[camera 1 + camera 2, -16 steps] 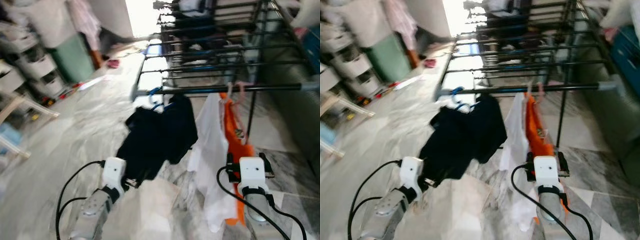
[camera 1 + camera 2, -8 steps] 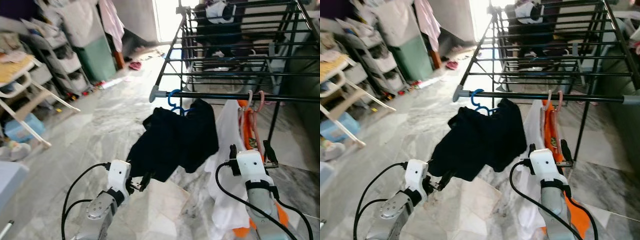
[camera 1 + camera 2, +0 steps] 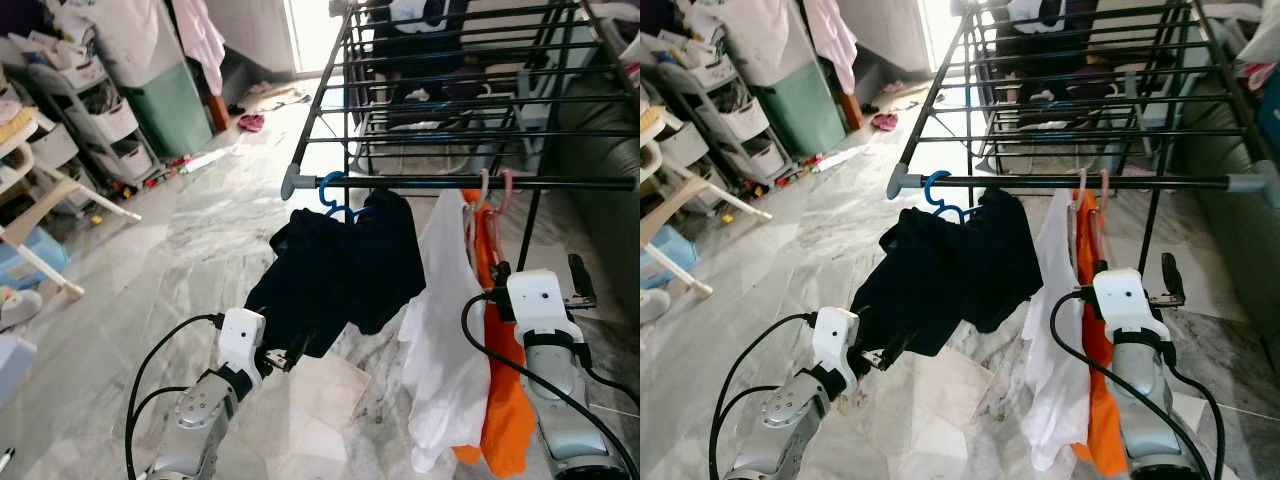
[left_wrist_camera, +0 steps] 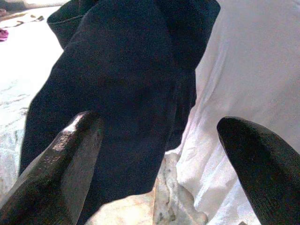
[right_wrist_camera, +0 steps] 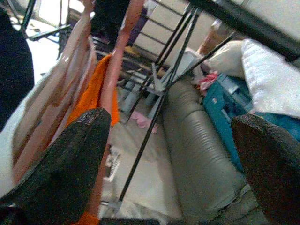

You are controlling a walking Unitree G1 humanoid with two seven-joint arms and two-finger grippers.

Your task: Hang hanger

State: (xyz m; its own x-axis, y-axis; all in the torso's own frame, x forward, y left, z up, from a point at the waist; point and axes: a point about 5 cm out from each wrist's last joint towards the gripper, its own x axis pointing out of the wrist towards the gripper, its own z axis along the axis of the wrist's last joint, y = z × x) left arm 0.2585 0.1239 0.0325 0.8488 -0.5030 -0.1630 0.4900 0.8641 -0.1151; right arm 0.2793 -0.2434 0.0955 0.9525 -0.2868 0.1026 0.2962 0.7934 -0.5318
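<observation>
Blue hanger point(image 3: 335, 192), light, stiff, hooked on rack rail point(image 3: 470, 183), bearing limp dark garment point(image 3: 340, 270); take by hook; left gripper point(image 3: 290, 357) and right gripper point(image 5: 173, 154) both wide, empty.

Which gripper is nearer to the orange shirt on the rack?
Right. The right gripper is just beside the orange shirt; the left gripper is farther off, under the dark shirt.

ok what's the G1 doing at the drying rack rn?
Hanging laundry. A dark garment on a blue hanger, a white garment and an orange one hang from the rack's front rail. Left gripper is open near the dark garment's hem; right gripper is open, holding nothing, by the pink hangers.
</observation>
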